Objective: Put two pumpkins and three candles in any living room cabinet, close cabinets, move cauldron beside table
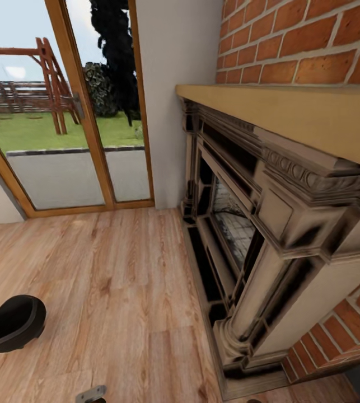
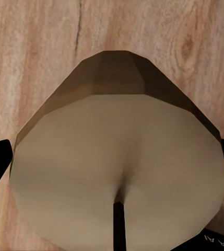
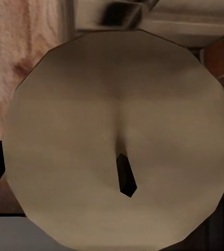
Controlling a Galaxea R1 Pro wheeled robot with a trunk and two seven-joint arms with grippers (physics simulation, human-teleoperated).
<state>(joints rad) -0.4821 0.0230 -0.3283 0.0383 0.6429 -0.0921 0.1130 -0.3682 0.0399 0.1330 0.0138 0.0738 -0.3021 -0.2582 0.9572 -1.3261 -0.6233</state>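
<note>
Robot is rolling past the fireplace (image 1: pixel 269 224), cauldron (image 1: pixel 12 323) sitting on the wood floor (image 1: pixel 129 291) to its left; judging it's mid-carry, next needing the cabinet found. Left gripper (image 2: pixel 114 157) and right gripper (image 3: pixel 117 151) are each clamping a candle (image 2: pixel 117 157), (image 3: pixel 117 130), wicks facing the wrist cameras.

You've got a wood plank floor (image 1: pixel 124 291) running up to a sooty stone fireplace (image 1: pixel 269 235) on a brick wall (image 1: pixel 303 39). Glass patio doors (image 1: pixel 73 129) show a sunny lawn outside.
</note>
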